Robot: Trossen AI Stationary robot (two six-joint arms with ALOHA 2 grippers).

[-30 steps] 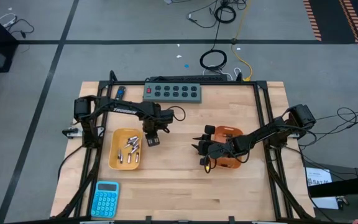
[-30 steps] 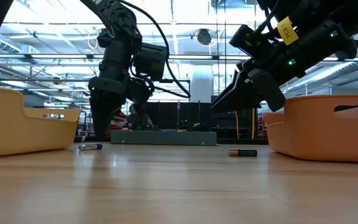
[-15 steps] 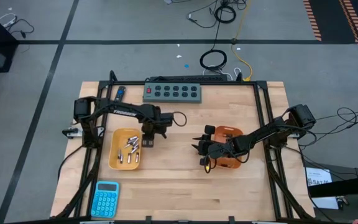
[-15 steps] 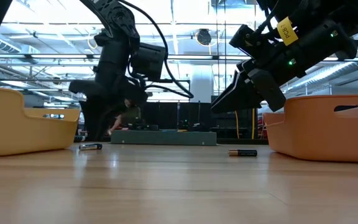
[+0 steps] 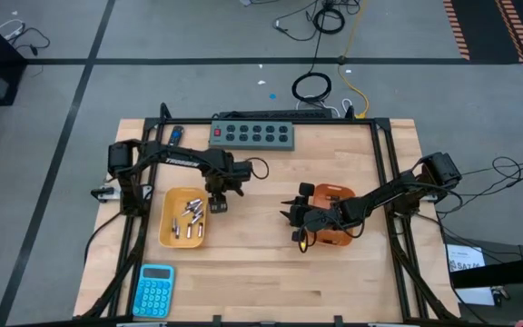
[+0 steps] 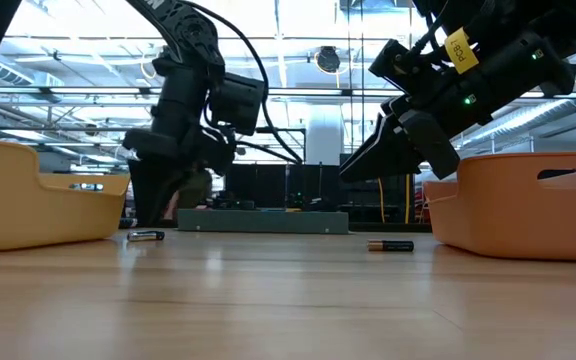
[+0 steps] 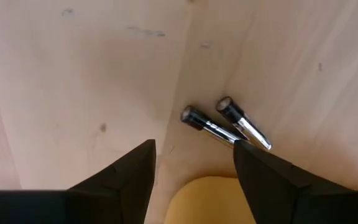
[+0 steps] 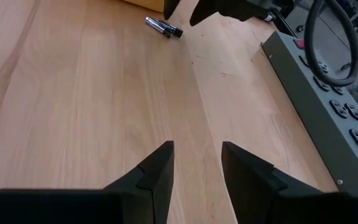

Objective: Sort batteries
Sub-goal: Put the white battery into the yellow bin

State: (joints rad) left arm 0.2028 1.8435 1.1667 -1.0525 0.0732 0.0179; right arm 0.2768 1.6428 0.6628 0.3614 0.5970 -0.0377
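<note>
Over the last second, a shift of the left gripper (image 5: 217, 202) from the 3 o'clock side of the yellow tray (image 5: 167, 238) in toward that tray's rim, now hovering low over the two loose batteries (image 7: 225, 124) lying side by side, touching, on the table (image 5: 261, 272) just beside the rim. Fingers (image 7: 124, 177) parted, nothing between them, the pair of cells framed just ahead of the gap. By the look of it, lined up for a pick, with grasp not yet made. Several silvery batteries (image 5: 189, 218) already in the yellow tray, at 9 o'clock of table centre. Right gripper (image 5: 291, 214) unmoved, held above the table at 9 o'clock of the orange bin (image 5: 334, 193), fingers spread and empty. One more battery (image 6: 391, 245) seen from the low camera, lying on the wood close to the orange bin. Around: grey power strip (image 5: 252, 134) at 12 o'clock, blue calculator (image 5: 153, 290) at 7 o'clock, blue-and-black stick (image 5: 174, 135) at 11 o'clock. Likely hindrances: the closeness of the tray wall to the cells, and the two cells touching, making a single clean pick awkward.
</note>
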